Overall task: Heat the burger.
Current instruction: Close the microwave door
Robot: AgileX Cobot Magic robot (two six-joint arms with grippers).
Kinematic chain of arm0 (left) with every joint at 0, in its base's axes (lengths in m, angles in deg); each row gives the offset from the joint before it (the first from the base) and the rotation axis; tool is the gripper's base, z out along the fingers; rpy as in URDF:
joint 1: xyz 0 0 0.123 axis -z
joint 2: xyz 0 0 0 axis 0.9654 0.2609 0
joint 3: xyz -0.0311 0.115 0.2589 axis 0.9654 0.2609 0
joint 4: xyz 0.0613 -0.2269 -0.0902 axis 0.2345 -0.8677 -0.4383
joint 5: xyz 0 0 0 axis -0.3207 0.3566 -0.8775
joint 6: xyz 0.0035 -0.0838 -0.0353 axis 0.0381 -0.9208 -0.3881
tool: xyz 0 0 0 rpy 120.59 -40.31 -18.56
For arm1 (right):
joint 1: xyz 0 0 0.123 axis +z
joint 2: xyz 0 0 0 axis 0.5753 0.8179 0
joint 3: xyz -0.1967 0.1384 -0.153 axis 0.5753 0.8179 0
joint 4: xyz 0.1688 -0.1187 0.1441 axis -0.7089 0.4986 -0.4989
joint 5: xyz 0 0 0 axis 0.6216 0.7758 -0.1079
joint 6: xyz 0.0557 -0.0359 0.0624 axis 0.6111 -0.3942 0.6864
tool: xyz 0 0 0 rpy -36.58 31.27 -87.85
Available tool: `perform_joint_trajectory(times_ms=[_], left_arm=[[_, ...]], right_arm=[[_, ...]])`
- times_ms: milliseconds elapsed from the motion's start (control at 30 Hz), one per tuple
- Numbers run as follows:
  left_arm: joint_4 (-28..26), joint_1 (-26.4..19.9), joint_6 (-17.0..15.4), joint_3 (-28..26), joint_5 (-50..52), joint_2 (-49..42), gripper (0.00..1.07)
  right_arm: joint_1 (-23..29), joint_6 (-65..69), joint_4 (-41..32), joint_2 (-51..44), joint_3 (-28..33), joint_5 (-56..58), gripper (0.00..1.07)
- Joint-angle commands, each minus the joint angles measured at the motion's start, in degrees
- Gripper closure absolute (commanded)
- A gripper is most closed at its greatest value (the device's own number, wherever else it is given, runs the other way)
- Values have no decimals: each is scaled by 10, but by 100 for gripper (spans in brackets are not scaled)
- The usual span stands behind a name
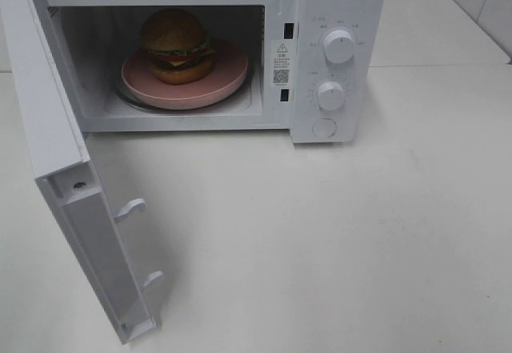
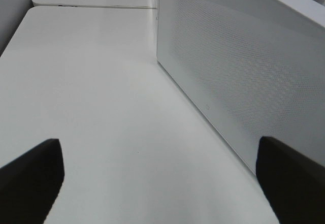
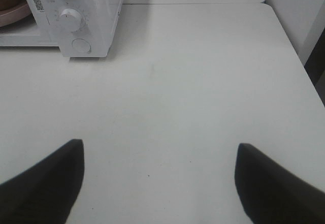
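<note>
The left pincer and right pincer are hanging apart, empty, over the white bench; farther off, the glossy golden-bunned burger is standing upright, stack axis vertical, on a round pink plate inside the open white microwave

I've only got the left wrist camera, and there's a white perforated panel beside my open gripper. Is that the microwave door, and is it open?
Observer: Yes, that is the microwave door, standing wide open.
Operator: Where is the burger?
Observer: The burger sits on a pink plate inside the microwave.
Operator: What about the right gripper?
Observer: The right gripper is open and empty above the table, facing the bare bench to the right of the microwave.
</note>
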Motion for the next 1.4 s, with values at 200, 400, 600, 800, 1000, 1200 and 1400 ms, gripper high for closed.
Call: perform_joint_trajectory(times_ms=[200,400,600,800,1000,1200,1400], left_arm=[[-2,-1,0,3,2,2,9],[-3,-1,-1,3,2,2,9],[-3,-1,-10,-5,12,2,9],[-1,-1,-20,-13,67,2,12],[1,-1,-20,-7,117,9,33],[1,-1,-20,-7,157,46,59],[1,-1,-19,-7,205,138,98]], right_arm=[[-5,6,3,-14,1,-6,31],[-5,6,3,-14,1,-6,31],[-5,6,3,-14,1,-6,31],[-5,6,3,-14,1,-6,31],[-5,6,3,-14,1,-6,31],[-5,6,3,-14,1,-6,31],[-5,6,3,-14,1,-6,31]])
